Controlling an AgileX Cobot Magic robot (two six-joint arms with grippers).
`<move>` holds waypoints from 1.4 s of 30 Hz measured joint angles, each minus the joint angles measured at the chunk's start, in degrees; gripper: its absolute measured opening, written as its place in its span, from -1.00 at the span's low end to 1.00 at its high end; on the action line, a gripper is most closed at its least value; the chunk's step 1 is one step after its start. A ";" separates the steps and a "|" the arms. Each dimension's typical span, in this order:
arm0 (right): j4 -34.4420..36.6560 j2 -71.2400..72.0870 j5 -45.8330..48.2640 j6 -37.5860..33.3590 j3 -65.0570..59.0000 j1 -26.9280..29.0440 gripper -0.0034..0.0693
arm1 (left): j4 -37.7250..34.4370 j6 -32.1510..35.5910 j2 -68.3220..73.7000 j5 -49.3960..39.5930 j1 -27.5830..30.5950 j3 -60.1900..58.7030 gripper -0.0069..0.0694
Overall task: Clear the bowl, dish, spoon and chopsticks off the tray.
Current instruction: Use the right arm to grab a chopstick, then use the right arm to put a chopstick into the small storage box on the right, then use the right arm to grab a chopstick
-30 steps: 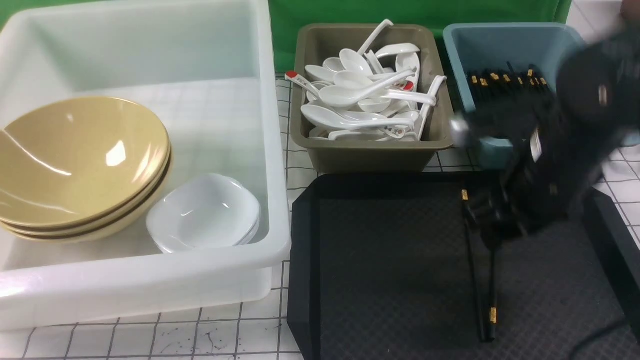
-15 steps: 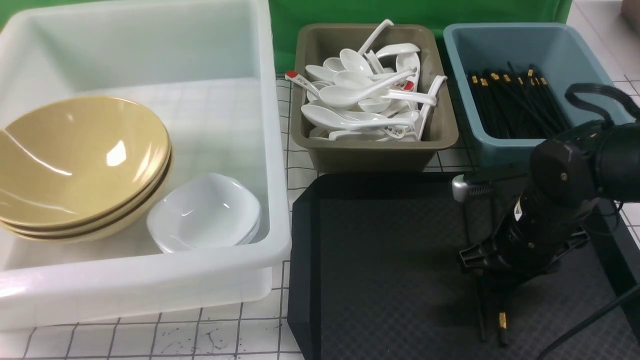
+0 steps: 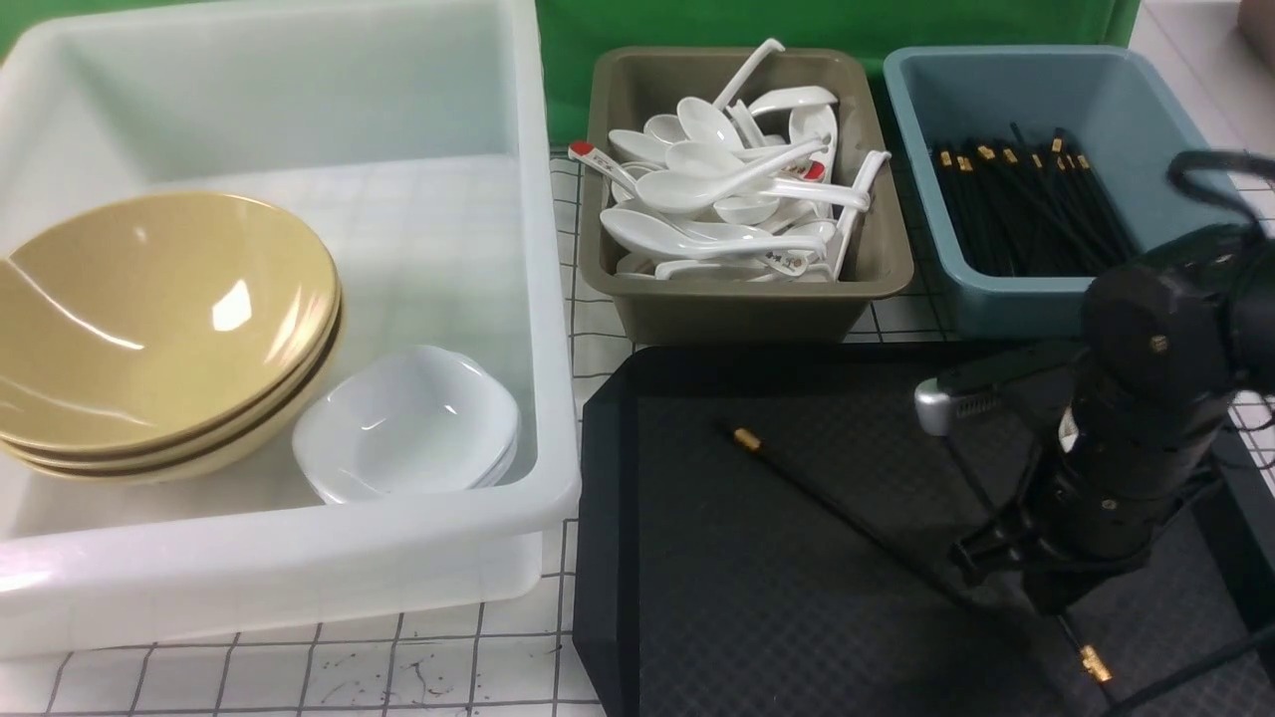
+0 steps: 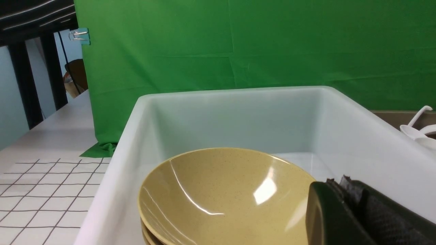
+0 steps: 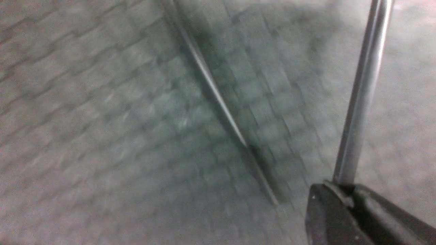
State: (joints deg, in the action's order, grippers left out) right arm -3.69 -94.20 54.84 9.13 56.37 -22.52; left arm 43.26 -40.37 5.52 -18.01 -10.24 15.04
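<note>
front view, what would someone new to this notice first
The black right arm looms over the black tray at right, where two chopsticks splay apart instead of lying paired. At left, a stack of glossy tan bowls sits in the white tub. Behind the tray, an olive bin brims with white spoons.

On tray [image 3: 606, 498], chopsticks [image 3: 847, 515] no longer parallel: one swung diagonal, gold end now toward centre, other gold end at near right; right tool [image 3: 1021, 588] dropped nearer, seemingly pinching one stick, wrist view blurred
</note>
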 joint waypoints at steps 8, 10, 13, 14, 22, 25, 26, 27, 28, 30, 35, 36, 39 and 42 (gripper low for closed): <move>-4.91 20.25 -4.25 -4.35 1.08 0.08 -0.69 | 0.00 0.00 0.00 0.21 0.00 0.00 -0.83; -8.48 21.15 -11.88 -2.54 2.97 1.01 -0.69 | 0.00 0.00 0.00 0.44 0.00 0.00 -0.83; -11.22 17.30 -21.50 -0.14 7.79 4.48 -0.69 | 0.00 0.00 0.00 0.60 0.00 0.00 -0.83; -11.60 14.50 -23.36 0.03 9.72 6.07 -0.69 | 0.00 0.00 0.00 0.60 0.00 0.00 -0.83; -12.00 -14.02 -21.56 3.41 33.36 13.51 -0.54 | 0.00 0.00 0.00 0.64 0.00 0.00 -0.83; -11.81 -20.71 -14.99 3.60 38.91 13.79 -0.29 | 0.00 0.00 0.00 0.64 0.00 0.00 -0.83; -11.55 -21.79 -13.80 2.75 39.68 13.79 -0.21 | 0.00 0.00 0.00 0.52 0.00 0.00 -0.83; -10.95 -22.10 -12.49 1.18 40.30 13.66 -0.14 | 0.00 0.00 0.00 0.41 0.00 0.00 -0.83; -9.71 -22.17 -11.30 -0.62 40.70 13.42 -0.09 | 0.00 0.00 0.00 0.27 0.00 0.00 -0.83; -4.39 -20.51 -7.51 -7.92 41.64 12.09 0.01 | 0.00 0.00 0.00 0.15 0.00 0.00 -0.83; 11.83 -15.42 3.36 -25.02 41.95 6.11 0.03 | 0.00 0.00 0.00 0.09 0.00 0.00 -0.83; 15.23 -14.53 7.41 -29.97 41.95 1.88 0.03 | 0.00 0.00 0.00 0.09 0.00 0.00 -0.83; 15.98 -14.97 8.79 -32.93 40.31 -5.07 0.03 | 0.00 0.00 0.00 0.09 0.00 0.00 -0.83; 9.49 -18.92 8.05 -33.16 38.79 -13.40 0.03 | 0.00 0.00 0.00 0.09 0.00 0.00 -0.83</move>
State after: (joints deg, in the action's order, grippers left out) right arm 5.80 -113.12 62.88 -24.03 95.16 -35.93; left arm 43.26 -40.37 5.52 -17.92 -10.24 15.04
